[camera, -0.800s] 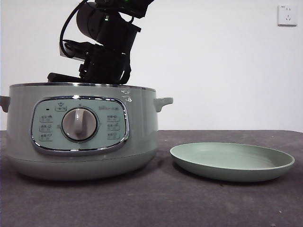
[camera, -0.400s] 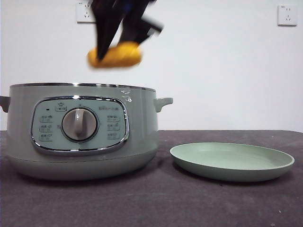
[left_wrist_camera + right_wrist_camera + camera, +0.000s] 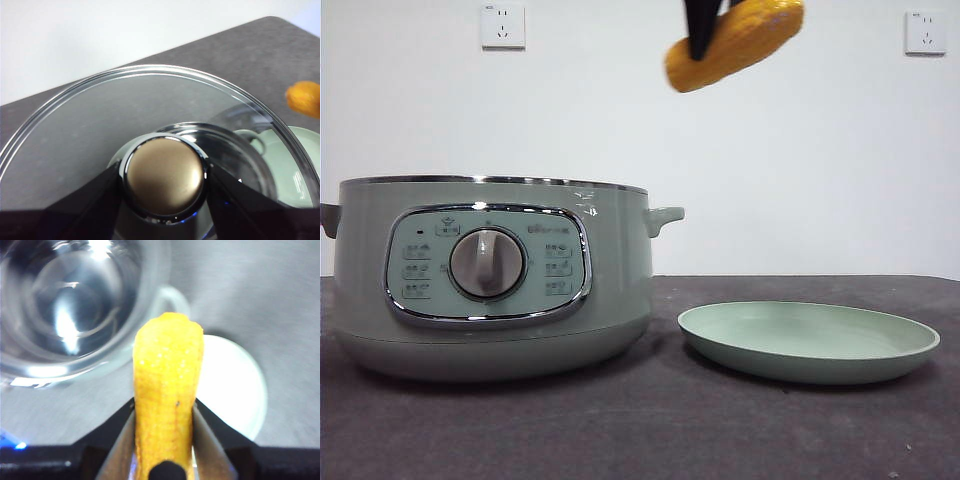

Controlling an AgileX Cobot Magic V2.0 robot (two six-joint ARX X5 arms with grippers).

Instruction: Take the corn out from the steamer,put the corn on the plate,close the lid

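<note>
The front view's top edge cuts off the corn (image 3: 735, 42) at about one o'clock, hiding nearly all of the right hand (image 3: 701, 25) gripping it.

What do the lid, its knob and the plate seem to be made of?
The lid looks like clear glass: the dark table shows through it, and a shiny chrome-like metal band rims it. The knob, held by the left tool, has a dull bronze-looking cap in a chrome ring; metal or coated plastic, unclear. The plate is matte pale green without glare, probably plastic or melamine.
</note>
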